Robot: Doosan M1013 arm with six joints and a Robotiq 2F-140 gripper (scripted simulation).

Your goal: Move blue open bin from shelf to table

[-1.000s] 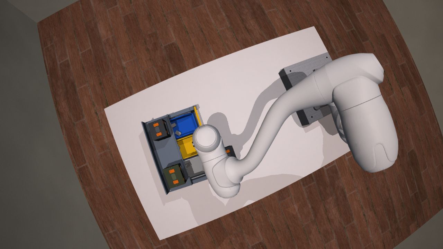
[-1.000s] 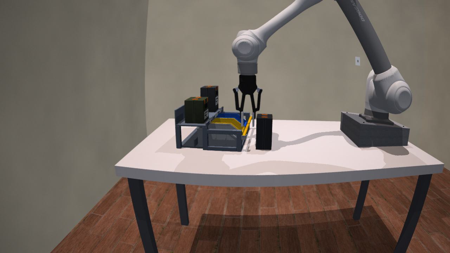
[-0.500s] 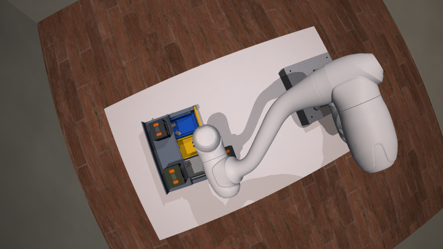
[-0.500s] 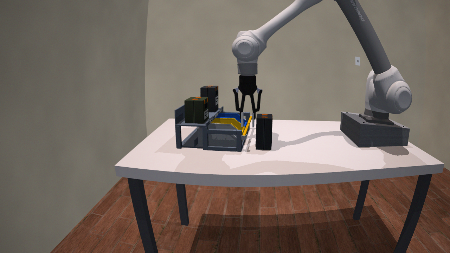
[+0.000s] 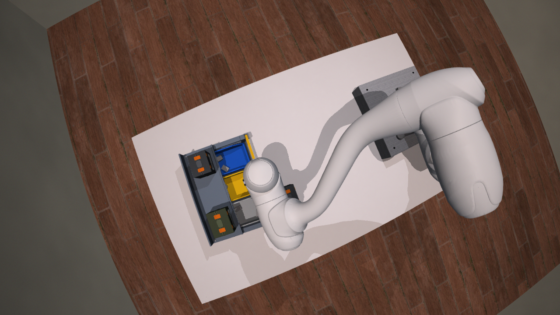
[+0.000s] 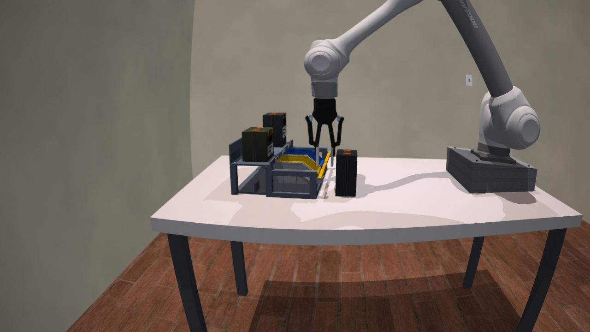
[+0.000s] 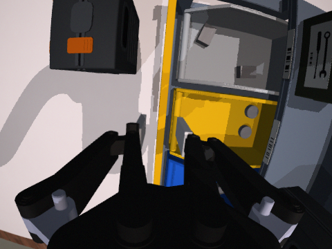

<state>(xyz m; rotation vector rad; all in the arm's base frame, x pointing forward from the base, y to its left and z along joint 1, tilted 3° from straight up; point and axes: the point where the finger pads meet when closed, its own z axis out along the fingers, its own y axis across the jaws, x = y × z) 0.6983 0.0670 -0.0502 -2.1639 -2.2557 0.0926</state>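
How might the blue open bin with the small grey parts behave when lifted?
The blue open-topped bin looks stiff, with straight moulded walls. Its loose grey parts may slide if it tilts, perhaps making it hang unevenly.

From my remote seat I read this as a workshop-like robot cell: open parts bins (image 5: 233, 158) (image 6: 298, 160) (image 7: 204, 114) in a labelled rack (image 5: 198, 199) (image 6: 269, 181) (image 7: 292, 38), latched tool cases (image 5: 220, 222) (image 6: 257, 145) (image 7: 126, 38), one marked with a wrench
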